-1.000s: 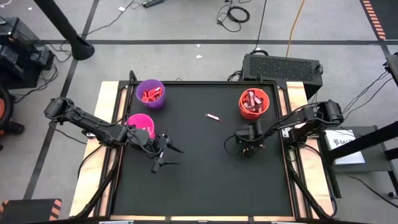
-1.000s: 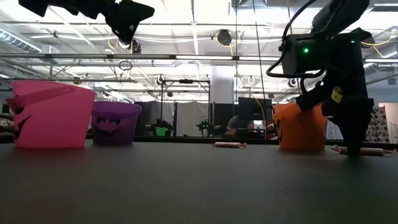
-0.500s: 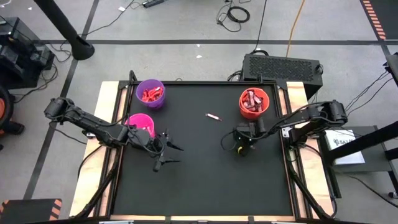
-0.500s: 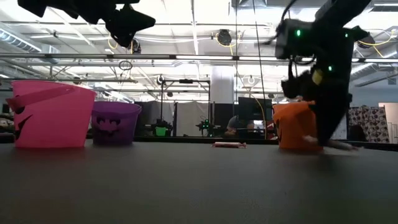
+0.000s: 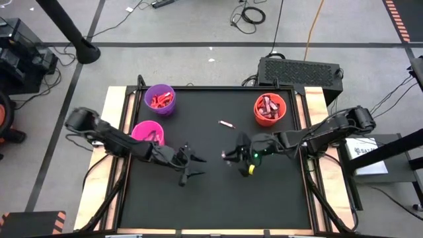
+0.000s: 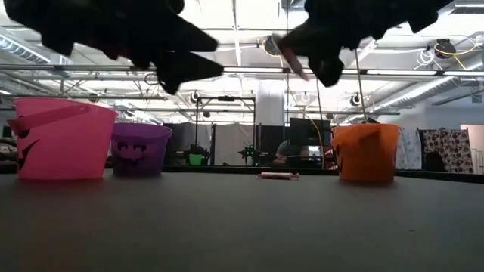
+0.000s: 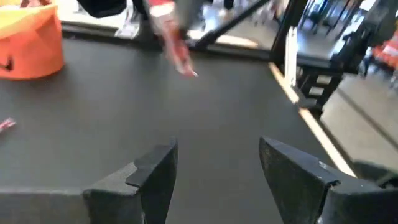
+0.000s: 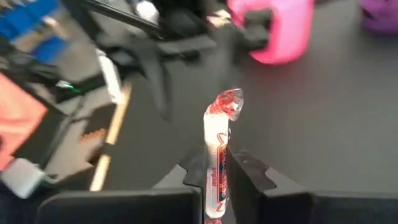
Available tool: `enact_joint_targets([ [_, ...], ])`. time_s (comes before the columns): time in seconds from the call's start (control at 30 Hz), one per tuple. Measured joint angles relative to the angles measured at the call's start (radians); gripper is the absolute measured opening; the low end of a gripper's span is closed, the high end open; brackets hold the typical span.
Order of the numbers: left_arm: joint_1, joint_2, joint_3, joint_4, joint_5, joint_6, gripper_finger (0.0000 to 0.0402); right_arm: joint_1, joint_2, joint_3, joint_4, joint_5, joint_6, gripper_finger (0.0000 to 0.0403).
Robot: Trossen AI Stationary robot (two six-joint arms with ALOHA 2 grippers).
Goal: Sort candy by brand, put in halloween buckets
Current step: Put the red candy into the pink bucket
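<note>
My right gripper point(image 5: 231, 156) hangs over the middle of the table, shut on a thin pinkish-white candy stick point(image 8: 217, 143). Just to its left, my left gripper point(image 5: 195, 169) stands open and holds nothing point(image 7: 217, 155). One more candy point(image 5: 227, 123) lies flat on the black mat at mid-table, toward the far edge. A purple bucket point(image 5: 159, 99) stands at the far left and holds red candy. A pink bucket point(image 5: 149, 131) stands in front of it. An orange bucket point(image 5: 269, 109) with dark bars stands at the far right. My right gripper pinches the stick's near part point(image 8: 214, 177) between its two fingers. The stick lies along the fingers, and its crimped red-and-white end point(image 8: 227, 102) juts out past the fingertips. The fingers point toward the table's left. The stick is lifted clear of the mat point(image 6: 291, 57).
The black mat point(image 5: 218, 198) is bordered by wooden strips point(image 5: 112, 125) on the left and right. A black box point(image 5: 301, 69) sits just beyond the far edge. In the low view, both arms hang dark above the table.
My right gripper has taken the candy stick off the mat near the orange bucket, lifted it clear and carried it toward the table's left, turning its fingers from pointing down to pointing left. My left gripper has moved toward the table's right, nearer the right one.
</note>
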Motion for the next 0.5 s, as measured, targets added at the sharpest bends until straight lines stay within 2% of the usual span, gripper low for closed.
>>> enact_joint_targets([
  [0.17,0.0,0.168,-0.001,0.322,-0.003,0.045,0.0232,0.057,0.045,-0.001,0.174,0.002,-0.032,0.0033],
  [0.3,0.0,0.256,0.0,0.526,-0.003,0.071,0.0232,0.082,0.086,-0.001,0.24,0.056,-0.027,0.0033],
  [0.4,0.0,0.303,0.006,0.614,-0.003,0.077,0.0232,0.088,0.109,-0.001,0.269,0.085,-0.028,0.0032],
  [0.5,0.001,0.331,0.029,0.618,-0.003,0.077,0.0232,0.089,0.129,-0.002,0.287,0.126,-0.031,0.0032],
])
